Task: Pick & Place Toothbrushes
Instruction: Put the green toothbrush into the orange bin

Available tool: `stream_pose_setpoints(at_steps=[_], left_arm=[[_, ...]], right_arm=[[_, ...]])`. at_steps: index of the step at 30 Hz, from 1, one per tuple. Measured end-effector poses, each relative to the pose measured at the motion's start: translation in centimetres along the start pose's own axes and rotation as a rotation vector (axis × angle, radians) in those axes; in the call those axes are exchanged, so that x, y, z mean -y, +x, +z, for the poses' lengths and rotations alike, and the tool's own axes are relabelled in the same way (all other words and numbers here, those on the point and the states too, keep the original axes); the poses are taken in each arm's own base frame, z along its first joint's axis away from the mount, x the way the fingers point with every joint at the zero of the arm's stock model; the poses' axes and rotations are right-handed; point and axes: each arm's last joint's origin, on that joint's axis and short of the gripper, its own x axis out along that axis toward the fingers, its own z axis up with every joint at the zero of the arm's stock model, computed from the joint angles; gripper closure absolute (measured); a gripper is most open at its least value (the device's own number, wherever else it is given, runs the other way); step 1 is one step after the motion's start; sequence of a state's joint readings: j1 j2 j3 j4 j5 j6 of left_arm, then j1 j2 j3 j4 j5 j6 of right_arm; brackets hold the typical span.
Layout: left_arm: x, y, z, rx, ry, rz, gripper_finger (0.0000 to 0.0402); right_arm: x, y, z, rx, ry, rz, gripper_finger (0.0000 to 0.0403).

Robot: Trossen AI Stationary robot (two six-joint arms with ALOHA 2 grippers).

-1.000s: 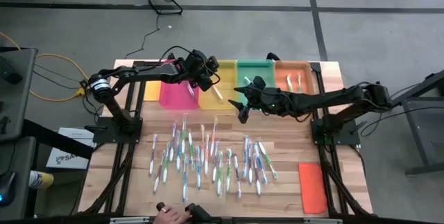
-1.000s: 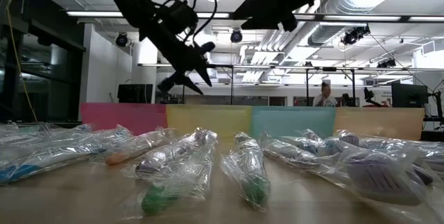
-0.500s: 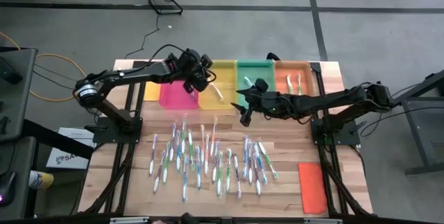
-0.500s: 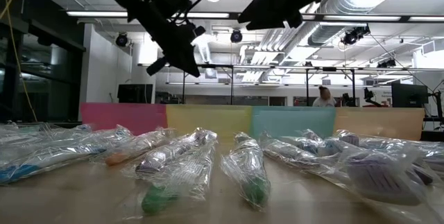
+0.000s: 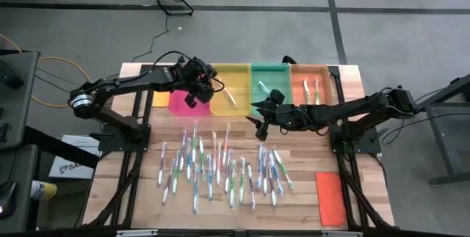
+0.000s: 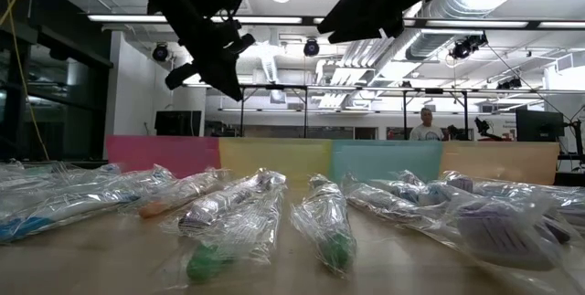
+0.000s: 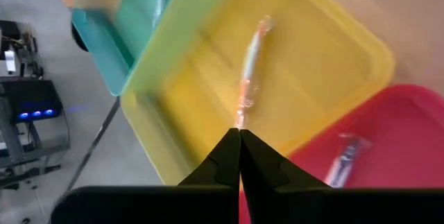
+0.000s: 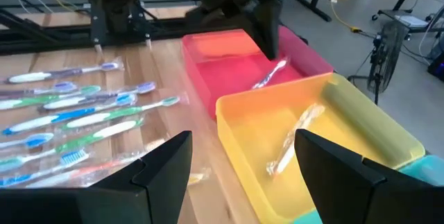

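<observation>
Many wrapped toothbrushes (image 5: 220, 167) lie loose on the wooden table, seen close in the low view (image 6: 320, 226). At the far edge stand a pink tray (image 5: 180, 101), a yellow tray (image 5: 233, 72), a green tray (image 5: 268, 75) and an orange tray (image 5: 312, 72). One toothbrush (image 7: 248, 78) lies in the yellow tray and one toothbrush (image 7: 343, 156) in the pink. My left gripper (image 5: 209, 86) hangs shut and empty above the border of the pink and yellow trays (image 7: 239, 137). My right gripper (image 5: 257, 123) hovers open and empty in front of the green tray (image 8: 243, 137).
A flat orange lid (image 5: 330, 197) lies at the near right of the table. Toothbrushes also lie in the green tray (image 5: 262, 86) and the orange tray (image 5: 312, 86). A person (image 6: 422, 123) stands far back in the room.
My left gripper has shut on nothing, risen and drawn back from over the yellow tray toward the table's left edge, rolling as it went. The toothbrush in the yellow tray lies still. My right gripper has edged toward the near edge, staying open.
</observation>
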State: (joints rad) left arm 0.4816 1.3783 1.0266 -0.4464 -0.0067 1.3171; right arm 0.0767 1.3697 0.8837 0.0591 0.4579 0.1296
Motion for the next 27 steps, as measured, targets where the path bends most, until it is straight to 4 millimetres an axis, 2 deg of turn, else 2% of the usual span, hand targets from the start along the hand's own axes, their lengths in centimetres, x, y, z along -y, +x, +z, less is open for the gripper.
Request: stream_pose_setpoints(at_steps=[7, 14, 21, 27], left_arm=[[2.5, -1.8, 0.2, 0.075, -0.069, 0.071, 0.0401], [5.6, -4.1, 2.2, 0.138, -0.065, 0.118, 0.0401], [8.8, -6.0, 3.6, 0.237, -0.082, 0.151, 0.0401], [11.7, -7.4, 3.6, 0.319, -0.125, 0.206, 0.0401]], right_arm=[[-0.1, -0.1, -0.1, -0.008, 0.013, -0.019, 0.0154], [-0.3, -0.3, -0.6, -0.050, 0.088, -0.006, 0.0154], [-2.4, -1.5, -1.6, -0.106, 0.158, 0.019, 0.0154], [-4.4, -3.1, -2.5, -0.130, 0.253, -0.003, 0.0154]])
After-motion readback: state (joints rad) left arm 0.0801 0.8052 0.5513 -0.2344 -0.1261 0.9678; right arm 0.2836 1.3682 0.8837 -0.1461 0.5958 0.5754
